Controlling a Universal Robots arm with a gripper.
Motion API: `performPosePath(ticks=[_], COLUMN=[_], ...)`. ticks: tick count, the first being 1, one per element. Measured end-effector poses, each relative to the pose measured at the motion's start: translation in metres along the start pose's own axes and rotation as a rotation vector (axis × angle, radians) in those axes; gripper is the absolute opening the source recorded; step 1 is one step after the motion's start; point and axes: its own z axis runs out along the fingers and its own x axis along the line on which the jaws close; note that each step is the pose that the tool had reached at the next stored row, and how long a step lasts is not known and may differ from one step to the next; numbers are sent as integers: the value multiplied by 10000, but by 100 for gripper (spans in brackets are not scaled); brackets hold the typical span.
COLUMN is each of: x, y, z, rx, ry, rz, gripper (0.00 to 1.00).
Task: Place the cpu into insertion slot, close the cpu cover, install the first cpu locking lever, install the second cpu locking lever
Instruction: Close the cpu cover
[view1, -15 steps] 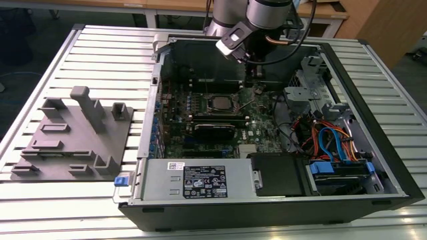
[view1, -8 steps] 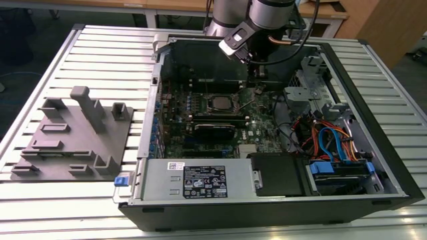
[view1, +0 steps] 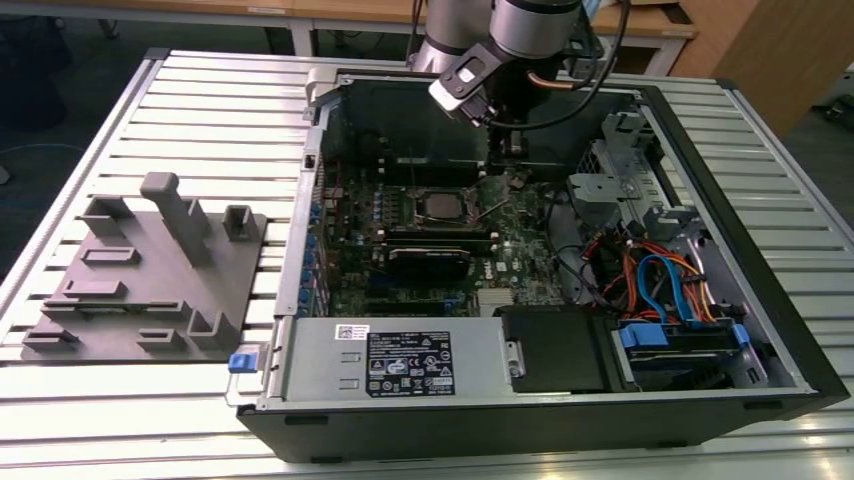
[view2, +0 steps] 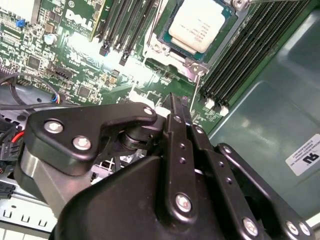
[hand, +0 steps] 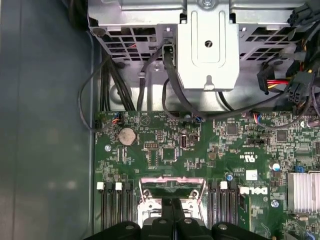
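Observation:
The cpu (view2: 196, 24) lies flat in the insertion slot (view1: 437, 205) on the green motherboard, its silver top showing in the second wrist view. The cpu cover (view2: 151, 47) is a silvery frame around the chip; its far edge (hand: 172, 180) shows in the first wrist view. A thin metal locking lever (view2: 196, 87) runs from the socket's corner tab to just beside my fingertips. My gripper (hand: 172, 210) hovers over the socket's edge with its black fingers (view2: 176, 117) pressed together and nothing between them. Whether they touch the lever I cannot tell. In the exterior view the gripper (view1: 503, 172) hangs inside the open computer case.
Memory slots (view2: 235, 60) flank the socket on both sides. A metal drive cage (hand: 207, 55) with cables sits beyond the board. The power supply (view1: 400, 365) and a cable bundle (view1: 654, 280) fill the case's near side. A grey fixture (view1: 147, 270) stands on the slatted table at the exterior view's left.

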Motion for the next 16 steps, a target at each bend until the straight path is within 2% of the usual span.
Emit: performPosePath(ticks=[16], x=[-2], y=[-85], z=[-2], rx=[1], ry=[-1], rz=[0], gripper=[10])
